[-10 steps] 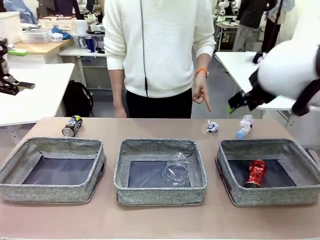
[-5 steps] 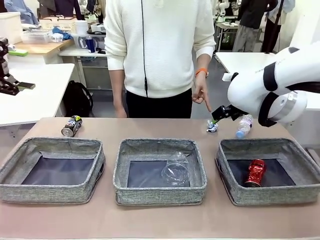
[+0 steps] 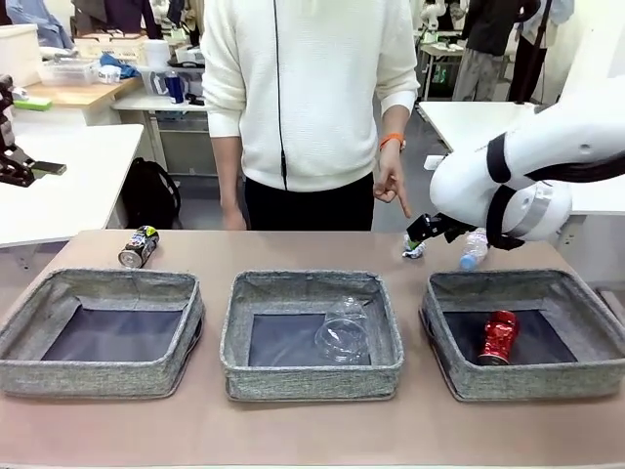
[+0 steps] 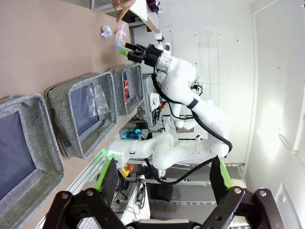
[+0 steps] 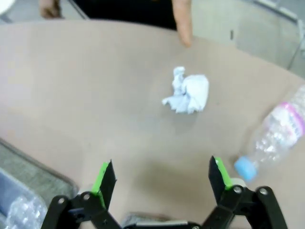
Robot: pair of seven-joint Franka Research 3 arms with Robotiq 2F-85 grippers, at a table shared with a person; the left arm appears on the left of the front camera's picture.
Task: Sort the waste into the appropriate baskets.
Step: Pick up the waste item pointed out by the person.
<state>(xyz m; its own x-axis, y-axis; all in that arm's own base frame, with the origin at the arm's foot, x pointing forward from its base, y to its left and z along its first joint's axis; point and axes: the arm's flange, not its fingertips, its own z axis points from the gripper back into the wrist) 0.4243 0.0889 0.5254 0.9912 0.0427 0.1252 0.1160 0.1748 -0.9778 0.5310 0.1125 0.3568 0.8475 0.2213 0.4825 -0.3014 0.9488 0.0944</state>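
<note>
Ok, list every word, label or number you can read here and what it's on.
Dark printed can: print too small to read.
Small clear bottle: purple label blurred, unreadable.
Crushed red can: no legible print.
No text can be quoted.

Spread fingers point(image 4: 108, 180) overlook three grey baskets point(image 4: 59, 107) on table point(image 4: 47, 43)

Cup point(image 3: 343, 337) lies in middle basket point(image 3: 311, 381), one can point(image 3: 498, 337) in right basket point(image 3: 527, 383). Behind them sit second can point(image 3: 139, 246) left, wad point(image 3: 413, 252) and bottle point(image 3: 473, 256) right.

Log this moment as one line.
right claw open, short of paper wad | person's hand pointing at wad | red can in right basket
</note>
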